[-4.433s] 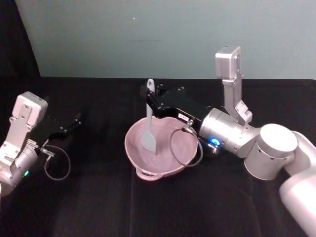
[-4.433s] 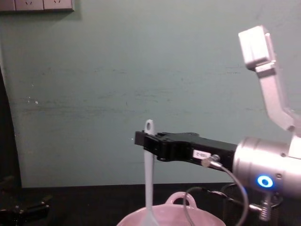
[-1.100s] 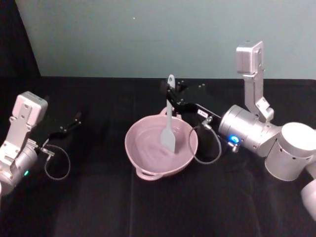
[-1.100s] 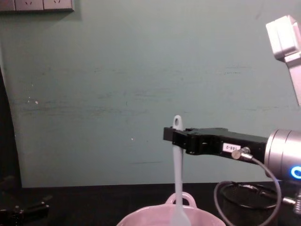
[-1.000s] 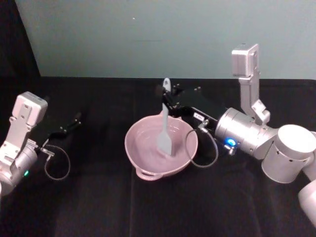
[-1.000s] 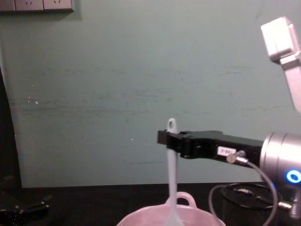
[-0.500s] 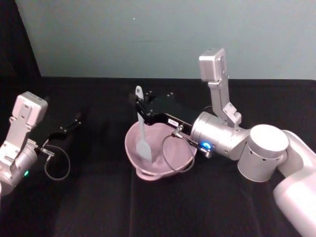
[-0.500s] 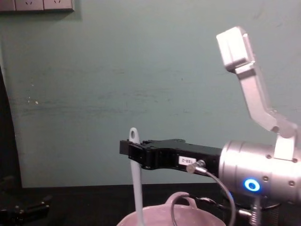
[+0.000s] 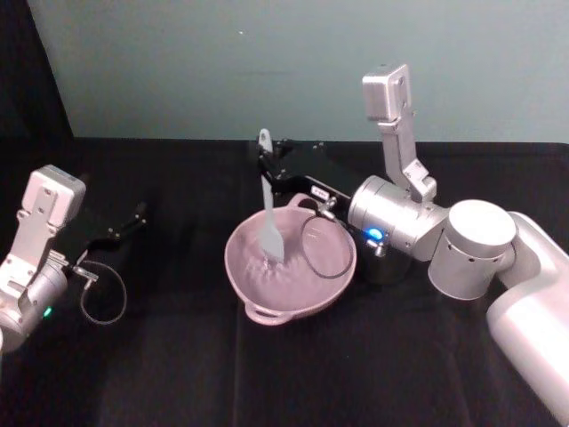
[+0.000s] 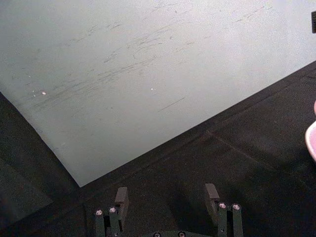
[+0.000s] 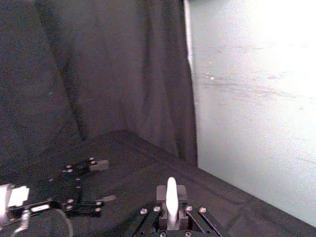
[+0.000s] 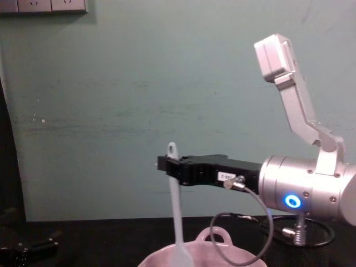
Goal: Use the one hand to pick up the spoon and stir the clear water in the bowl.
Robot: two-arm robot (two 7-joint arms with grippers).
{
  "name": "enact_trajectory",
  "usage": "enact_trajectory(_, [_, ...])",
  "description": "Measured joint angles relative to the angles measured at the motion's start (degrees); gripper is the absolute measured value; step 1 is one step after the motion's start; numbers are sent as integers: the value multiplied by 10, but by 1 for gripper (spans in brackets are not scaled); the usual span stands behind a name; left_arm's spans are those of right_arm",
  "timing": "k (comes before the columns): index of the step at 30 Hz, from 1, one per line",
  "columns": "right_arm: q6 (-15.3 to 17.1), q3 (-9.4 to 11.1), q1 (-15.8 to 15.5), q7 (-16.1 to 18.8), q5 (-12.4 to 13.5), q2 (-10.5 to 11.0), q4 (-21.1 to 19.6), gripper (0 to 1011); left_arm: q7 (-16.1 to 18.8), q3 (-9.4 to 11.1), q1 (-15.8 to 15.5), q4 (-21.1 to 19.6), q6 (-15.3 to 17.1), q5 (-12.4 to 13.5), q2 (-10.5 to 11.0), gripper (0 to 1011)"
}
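The pale pink bowl (image 9: pixel 238 276) sits mid-table, its loop handle (image 9: pixel 264 313) toward me. My right gripper (image 9: pixel 267 171) reaches over the bowl's far rim and is shut on the upper handle of the white spoon (image 9: pixel 268 213). The spoon hangs upright with its blade dipped into the water (image 9: pixel 283 277), where faint ripples show. In the chest view the right gripper (image 12: pixel 168 166) pinches the spoon (image 12: pixel 176 206) just below its holed end, above the bowl (image 12: pixel 161 258). The spoon's tip (image 11: pixel 171 193) stands between the right gripper's fingers (image 11: pixel 171 219). My left gripper (image 9: pixel 133 219) rests open at the far left.
A black cloth covers the table, with a teal wall behind. A black mesh cup (image 12: pixel 320 236) stands behind the right arm's cable loop (image 9: pixel 318 253). The left gripper (image 10: pixel 166 197) points at the wall, with the bowl's edge (image 10: pixel 312 140) at the side.
The right gripper has carried the spoon a little toward the bowl's far rim. Over the earlier frames the spoon swept back and forth across the bowl. The left arm stayed still.
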Motion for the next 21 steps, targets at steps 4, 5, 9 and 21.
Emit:
enact_trajectory(4, [-1,10,1,-3,-1,4,4,114,0,0,0,0,0,0,0,1011])
enact_trajectory(5, [-1,14,0,-6,-1,7,3,114,0,0,0,0,0,0,0,1011])
enact_trajectory(9, [0,24,-10,-9,0,18,-9,114,0,0,0,0,0,0,0,1011])
enact_trajectory(21, [9,37,-58,-11,5,51,-76,114,0,0,0,0,0,0,0,1011])
